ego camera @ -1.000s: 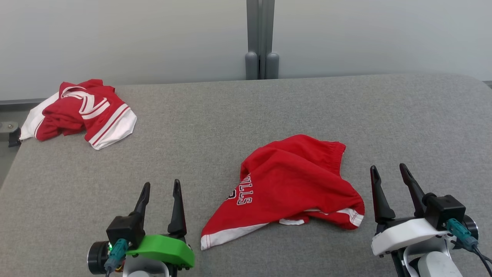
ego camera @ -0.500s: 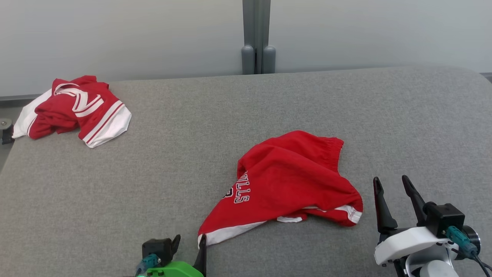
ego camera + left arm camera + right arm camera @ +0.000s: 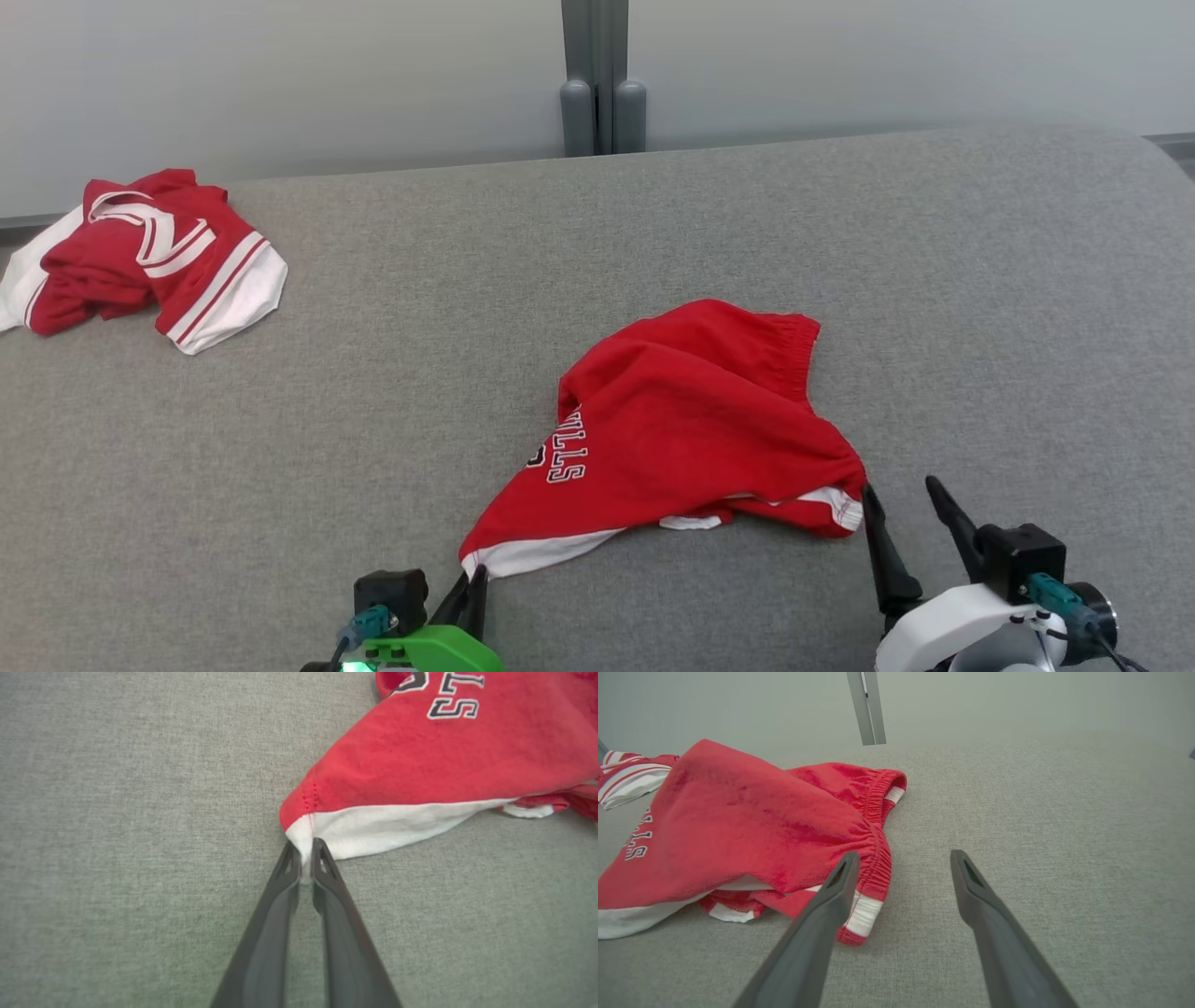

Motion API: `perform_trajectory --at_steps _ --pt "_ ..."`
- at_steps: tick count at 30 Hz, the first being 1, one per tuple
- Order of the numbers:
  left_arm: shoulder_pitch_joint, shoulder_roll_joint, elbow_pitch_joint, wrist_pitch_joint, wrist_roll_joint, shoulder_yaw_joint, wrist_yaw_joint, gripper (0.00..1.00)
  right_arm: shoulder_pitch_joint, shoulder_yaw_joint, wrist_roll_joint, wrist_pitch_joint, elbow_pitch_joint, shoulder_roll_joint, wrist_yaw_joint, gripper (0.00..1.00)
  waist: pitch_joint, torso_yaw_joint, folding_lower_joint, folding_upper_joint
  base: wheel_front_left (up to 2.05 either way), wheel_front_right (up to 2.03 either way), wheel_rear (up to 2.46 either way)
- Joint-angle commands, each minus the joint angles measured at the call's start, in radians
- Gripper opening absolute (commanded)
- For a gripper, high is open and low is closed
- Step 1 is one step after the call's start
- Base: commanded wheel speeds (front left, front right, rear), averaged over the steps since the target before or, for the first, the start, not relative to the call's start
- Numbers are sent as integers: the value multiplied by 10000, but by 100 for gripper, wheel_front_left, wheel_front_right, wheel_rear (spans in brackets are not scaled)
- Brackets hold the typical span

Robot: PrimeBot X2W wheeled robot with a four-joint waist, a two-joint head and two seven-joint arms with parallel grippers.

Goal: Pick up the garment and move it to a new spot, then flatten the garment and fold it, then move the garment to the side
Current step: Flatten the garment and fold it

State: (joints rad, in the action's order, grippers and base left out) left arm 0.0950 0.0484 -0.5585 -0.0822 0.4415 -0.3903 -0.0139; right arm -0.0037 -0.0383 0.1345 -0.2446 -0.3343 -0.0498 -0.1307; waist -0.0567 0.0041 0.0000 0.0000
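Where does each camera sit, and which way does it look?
Head view: from the head, forward-down onto the grey surface; left gripper and right gripper at bottom.
Left wrist view: from that wrist, down along shut fingers onto the white corner of the garment.
Right wrist view: low, across the surface; open fingers.
All share the garment.

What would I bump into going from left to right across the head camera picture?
crumpled red-and-white clothing → left gripper → red BULLS garment → right gripper
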Motion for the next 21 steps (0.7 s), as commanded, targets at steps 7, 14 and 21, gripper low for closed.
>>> perform_trajectory --at_steps 7,14,21 --pt "320 37 -95 -438 164 -79 -63 0 -185 -572 444 24 -1023 -14 -1 100 -109 286 0 0 0 0 0" --pt "473 37 -173 -646 166 -138 -104 0 -770 -768 622 -95 -1991 -11 -1 95 -209 437 0 0 0 0 0" --pt "600 37 -166 -951 242 -113 -118 0 -1170 -1074 916 -141 -2432 -17 -1 0 -222 437 0 0 0 0 0"
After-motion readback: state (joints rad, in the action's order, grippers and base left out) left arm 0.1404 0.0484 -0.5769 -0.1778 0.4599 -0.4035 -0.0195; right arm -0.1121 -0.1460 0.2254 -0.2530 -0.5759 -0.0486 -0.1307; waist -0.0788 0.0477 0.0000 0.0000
